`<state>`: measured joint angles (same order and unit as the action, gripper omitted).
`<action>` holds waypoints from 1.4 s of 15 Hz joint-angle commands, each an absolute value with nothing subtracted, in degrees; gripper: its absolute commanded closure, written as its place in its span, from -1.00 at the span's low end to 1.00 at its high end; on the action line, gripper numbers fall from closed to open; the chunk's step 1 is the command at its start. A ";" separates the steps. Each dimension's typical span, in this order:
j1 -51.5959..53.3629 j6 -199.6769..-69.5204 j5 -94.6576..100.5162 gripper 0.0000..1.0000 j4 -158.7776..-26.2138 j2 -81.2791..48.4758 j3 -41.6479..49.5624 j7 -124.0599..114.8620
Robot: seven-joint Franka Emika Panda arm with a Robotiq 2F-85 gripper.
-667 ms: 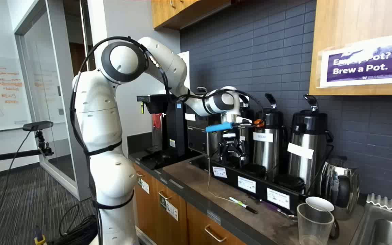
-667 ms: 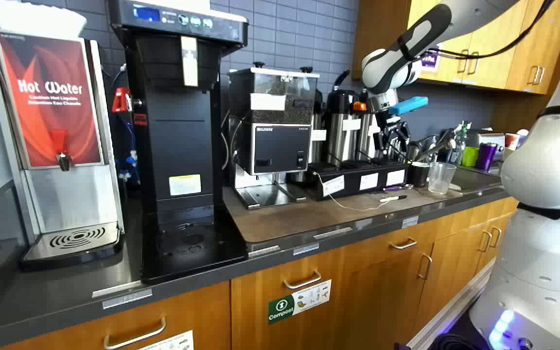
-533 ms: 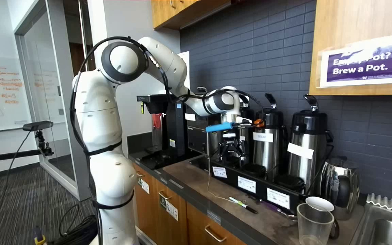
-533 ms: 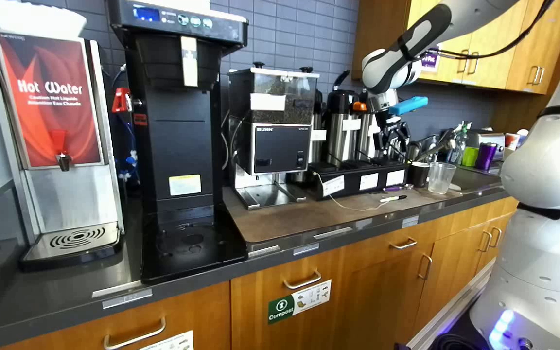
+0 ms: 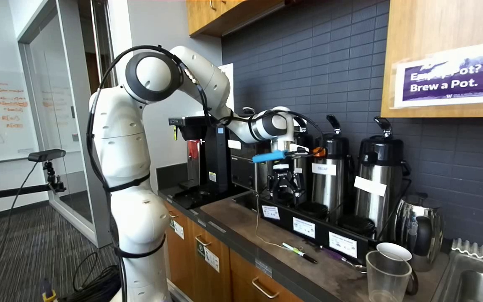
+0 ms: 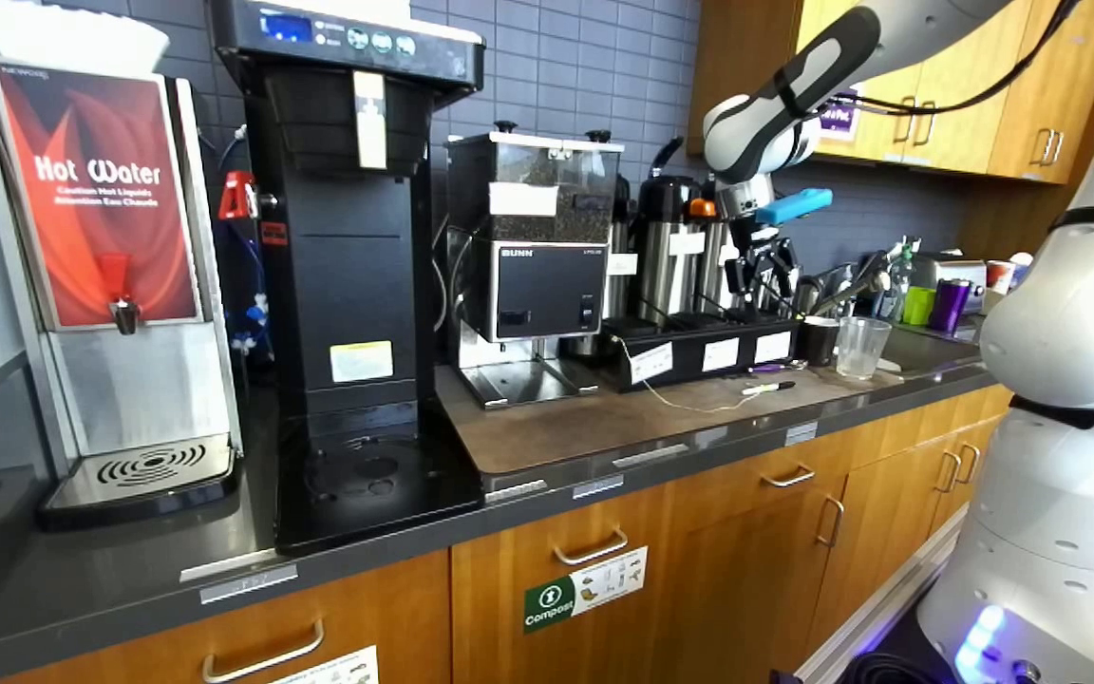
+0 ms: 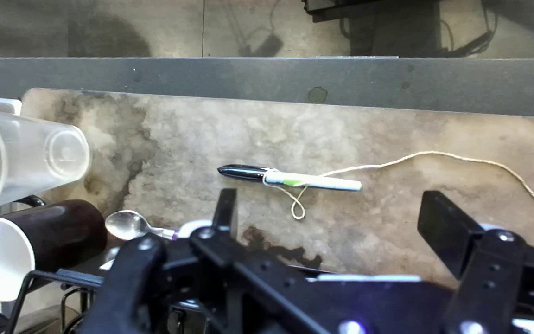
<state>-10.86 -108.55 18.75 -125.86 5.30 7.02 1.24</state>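
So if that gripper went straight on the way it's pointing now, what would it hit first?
Probably the pen or the string touching it, lying on the brown mat below the open gripper. Depth is unclear, though, so it might meet the mat just beside them.

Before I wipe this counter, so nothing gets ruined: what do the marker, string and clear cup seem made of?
Marker: probably glossy plastic; the smooth black end catches light.
String: likely cotton or similar fibre, matte, pale and limp enough to loop.
Clear cup: see-through with a smooth, slightly cloudy wall; plastic seems likelier than glass.
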 commanded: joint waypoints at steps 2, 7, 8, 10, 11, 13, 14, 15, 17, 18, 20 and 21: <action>-9.45 -108.29 17.63 -1.00 -124.60 6.53 7.30 1.96; -8.47 -106.71 14.04 -1.00 -120.55 7.21 7.41 4.67; -8.31 -106.68 13.08 -1.00 -119.80 7.38 7.36 5.02; -8.02 -104.98 9.67 -1.00 -117.76 7.71 7.49 7.09; -7.86 -103.80 7.86 -1.00 -116.87 7.82 7.54 8.12; -7.69 -100.79 4.89 -1.00 -115.26 8.53 7.65 9.75; -7.67 -99.32 3.97 -1.00 -114.44 8.86 7.67 10.08; -7.65 -98.42 3.22 -1.00 -113.94 9.16 7.76 10.83; -7.73 -98.03 2.01 -1.00 -113.28 9.52 8.07 12.20; -7.75 -97.13 0.58 -1.00 -112.48 9.34 8.44 13.58; -7.78 -97.32 -1.95 -1.00 -111.12 8.94 8.99 15.25; -7.68 -98.14 -2.95 -1.00 -110.79 8.91 9.19 16.68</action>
